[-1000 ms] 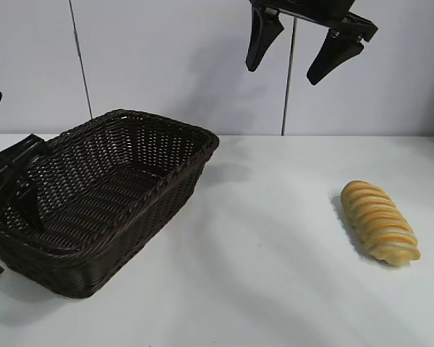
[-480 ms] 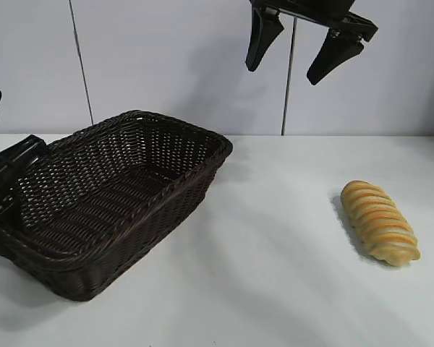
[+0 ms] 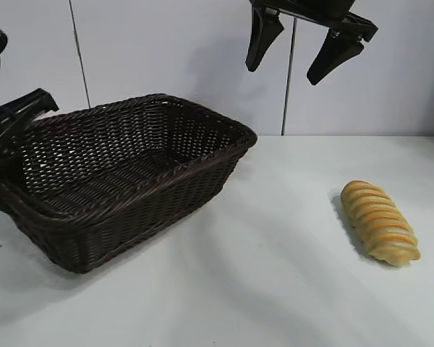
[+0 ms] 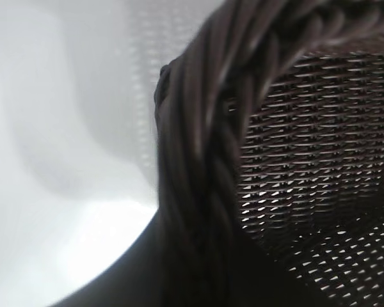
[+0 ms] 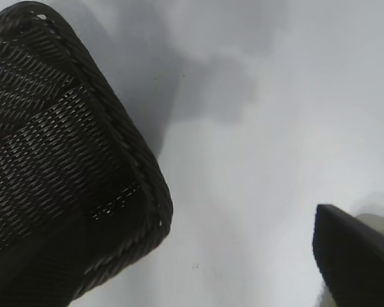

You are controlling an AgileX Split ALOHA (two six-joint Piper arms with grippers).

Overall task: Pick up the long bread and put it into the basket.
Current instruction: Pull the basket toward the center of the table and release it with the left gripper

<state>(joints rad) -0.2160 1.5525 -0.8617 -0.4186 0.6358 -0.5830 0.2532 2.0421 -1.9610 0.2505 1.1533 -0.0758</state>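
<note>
- The left gripper (image 3: 7,134) is clamped on the braided rim of the basket (image 3: 130,181) at its end farthest from the long bread, fingers nearly together with the rim between them.
- Its black arm reaches in from the edge of the exterior view beyond that end of the basket, and the gripper slants downward onto the rim.
- In the left wrist view the rim (image 4: 205,160) fills the foreground very close to the camera, with the woven wall behind it and the white table (image 4: 57,211) beyond; the fingers themselves cannot be made out there.
- The basket sits tilted: the gripped end is raised off the table (image 3: 275,275), while the end nearer the bread is lower.
- The right gripper (image 3: 298,49) hangs high above the table, above and beyond the far corner of the basket, on the bread's side of it.
- Its two black fingers (image 3: 260,40) stand wide apart, tips pointing down, with nothing between them.
- In the right wrist view a dark fingertip (image 5: 355,256) shows in each lower corner, and a rounded corner of the basket (image 5: 57,160) lies below on the table.
- The long bread (image 3: 380,222) lies flat on the table well apart from the basket, past its lower end, with one rounded end nearer the camera.
- Neither gripper touches the bread, and the basket holds nothing.
</note>
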